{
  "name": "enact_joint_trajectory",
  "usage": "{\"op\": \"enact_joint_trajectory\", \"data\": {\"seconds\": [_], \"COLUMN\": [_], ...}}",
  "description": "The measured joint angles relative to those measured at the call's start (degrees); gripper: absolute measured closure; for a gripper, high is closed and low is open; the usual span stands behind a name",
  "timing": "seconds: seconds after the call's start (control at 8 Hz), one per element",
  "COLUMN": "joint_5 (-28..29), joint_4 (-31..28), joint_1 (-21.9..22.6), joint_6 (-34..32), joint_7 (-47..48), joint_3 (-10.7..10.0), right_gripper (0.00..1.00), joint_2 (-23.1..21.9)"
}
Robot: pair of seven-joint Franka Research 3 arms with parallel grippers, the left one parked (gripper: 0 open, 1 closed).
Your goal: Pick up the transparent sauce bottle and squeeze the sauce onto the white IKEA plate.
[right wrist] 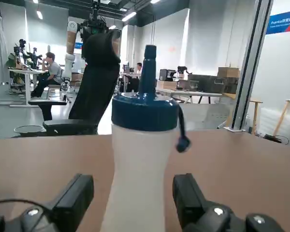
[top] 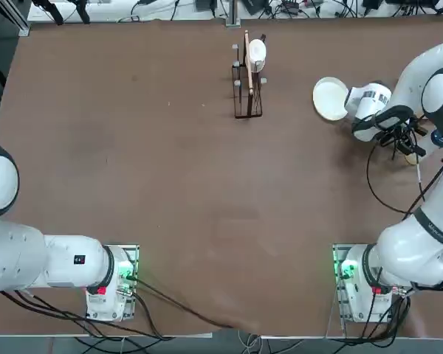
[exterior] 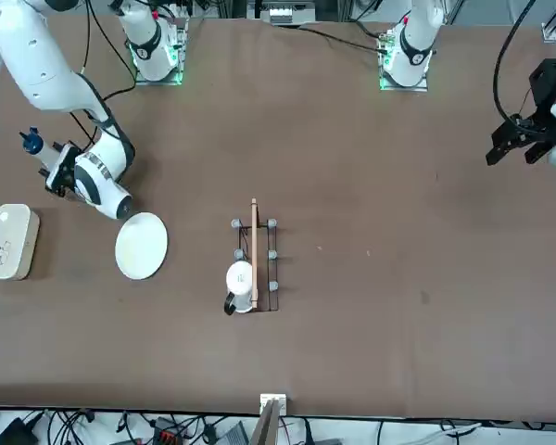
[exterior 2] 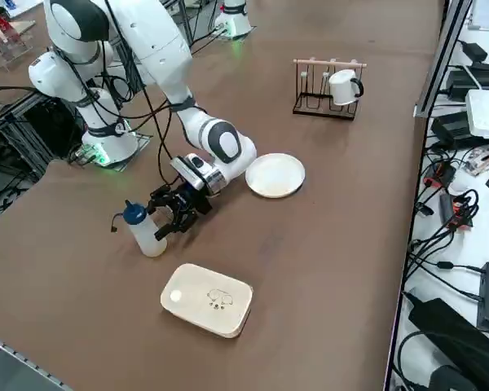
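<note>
My right gripper point(right wrist: 133, 193) stands wide around the upright sauce bottle point(right wrist: 140, 159), near the plate point(exterior 2: 275, 175). The rounded dish point(exterior 2: 207, 300) shows a small printed drawing but no lettering I can read.

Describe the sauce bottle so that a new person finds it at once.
On the brown table, go to the working right arm's tool. Upright between its open fingers stands the translucent squeeze bottle. Its blue nozzle cap separates it from the all-white plate and rounded dish.
</note>
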Motion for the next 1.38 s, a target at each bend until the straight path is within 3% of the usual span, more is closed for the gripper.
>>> {"op": "enact_joint_trajectory", "data": {"seconds": [0.25, 0.62, 0.88, 1.12, 1.38], "joint_5": [1.1, 8.6, 14.4, 22.8, 32.3], "joint_4": [0.6, 6.8, 13.7, 20.2, 26.5], "joint_1": [0.6, 1.3, 1.5, 1.5, 1.2], "joint_6": [-1.6, -2.8, 0.5, 6.1, 7.6], "joint_7": [-0.8, -4.6, -13.1, -28.9, -48.2], "joint_3": [2.0, 8.7, 12.5, 13.2, 13.1], "right_gripper": [0.00, 0.00, 0.00, 0.00, 0.00], "joint_2": [-0.5, -3.9, -4.2, -4.0, -3.9]}}
